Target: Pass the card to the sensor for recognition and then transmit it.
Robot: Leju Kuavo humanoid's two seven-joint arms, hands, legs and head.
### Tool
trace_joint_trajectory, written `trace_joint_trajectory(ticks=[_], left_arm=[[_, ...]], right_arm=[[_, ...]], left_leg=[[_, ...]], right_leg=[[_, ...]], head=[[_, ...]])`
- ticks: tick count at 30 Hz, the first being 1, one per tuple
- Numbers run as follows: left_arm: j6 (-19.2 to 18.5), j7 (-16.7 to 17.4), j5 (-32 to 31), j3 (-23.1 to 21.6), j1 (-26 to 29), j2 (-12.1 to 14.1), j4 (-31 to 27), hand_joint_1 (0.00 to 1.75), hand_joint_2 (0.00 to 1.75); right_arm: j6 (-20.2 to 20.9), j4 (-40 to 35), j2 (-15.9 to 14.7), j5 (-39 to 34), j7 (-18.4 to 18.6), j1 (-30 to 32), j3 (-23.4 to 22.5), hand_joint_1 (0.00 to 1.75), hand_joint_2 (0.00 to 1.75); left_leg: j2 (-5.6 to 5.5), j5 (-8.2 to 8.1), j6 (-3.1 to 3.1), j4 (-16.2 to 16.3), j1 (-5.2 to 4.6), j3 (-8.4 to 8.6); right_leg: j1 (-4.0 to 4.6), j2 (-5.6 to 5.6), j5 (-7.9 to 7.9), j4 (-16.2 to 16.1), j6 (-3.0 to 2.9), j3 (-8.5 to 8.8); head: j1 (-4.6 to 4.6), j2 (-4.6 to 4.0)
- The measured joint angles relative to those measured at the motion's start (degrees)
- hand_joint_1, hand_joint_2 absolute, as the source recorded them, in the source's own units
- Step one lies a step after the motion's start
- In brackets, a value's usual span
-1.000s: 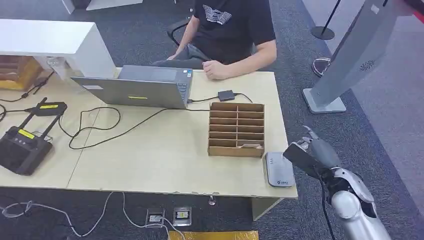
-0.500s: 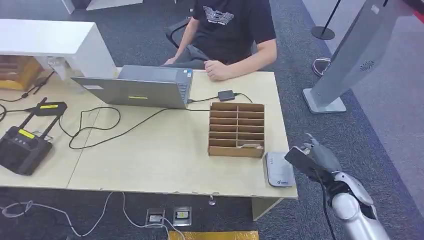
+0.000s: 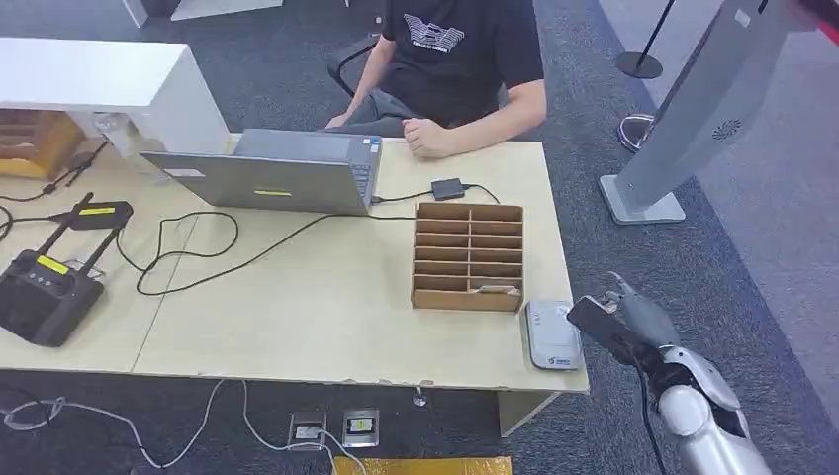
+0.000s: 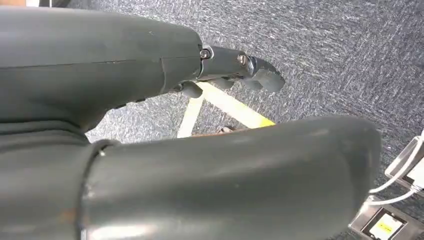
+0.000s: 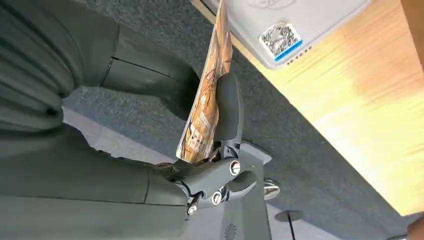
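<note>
Edgewise, right hand [image 3: 633,319] pinches card [image 5: 206,97], long axis toward sensor [image 3: 550,335].

The right arm [image 3: 704,426] is silver and rounded, built of smooth metallic shells, with a black cable running along its inner side toward the wrist. The right hand [image 3: 633,319] has a pale grey back and darker parts beneath. In the right wrist view the right hand's dark grey fingers [image 5: 227,107] are smooth and matte, hinged on a lighter metal bracket with several round silver screws; a grey ribbed cover lies behind them. The left hand [image 4: 200,135] is dark grey too, with a thick smooth thumb, a glossy palm shell with a thin seam, and slim fingers [image 4: 235,62] joined by small silver screws.
</note>
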Motion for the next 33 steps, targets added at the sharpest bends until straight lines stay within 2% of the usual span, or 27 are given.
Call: trace_joint_trajectory(ticks=[12,23,33], left_arm=[[-0.55,0.09,-0.13,-0.04,0.0,0.0,0.0,0.0,0.0],[-1.03,-0.09,-0.22,-0.26,0.0,0.0,0.02,0.0,0.0],[-0.72,0.11,-0.2,-0.28,0.0,0.0,0.04,0.0,0.0]], right_arm=[[-0.98,-0.39,1.31,-1.07,0.37,1.81,0.76,1.75,1.75],[3.45,-6.95,1.51,-3.08,2.86,2.13,0.76,1.75,1.75],[1.55,-7.76,1.88,-3.02,3.06,3.17,0.87,1.75,1.75]], left_leg=[[0.0,0.0,0.0,0.0,0.0,0.01],[0.01,0.0,0.0,0.0,0.0,0.02],[0.01,0.0,0.0,0.0,0.0,0.01]], right_leg=[[0.0,0.03,0.0,-0.01,0.0,0.0],[0.0,0.02,0.0,0.0,0.0,0.0],[0.0,0.02,0.0,-0.01,0.0,-0.01]], head=[[0.0,0.0],[0.0,0.0],[0.0,0.0]])
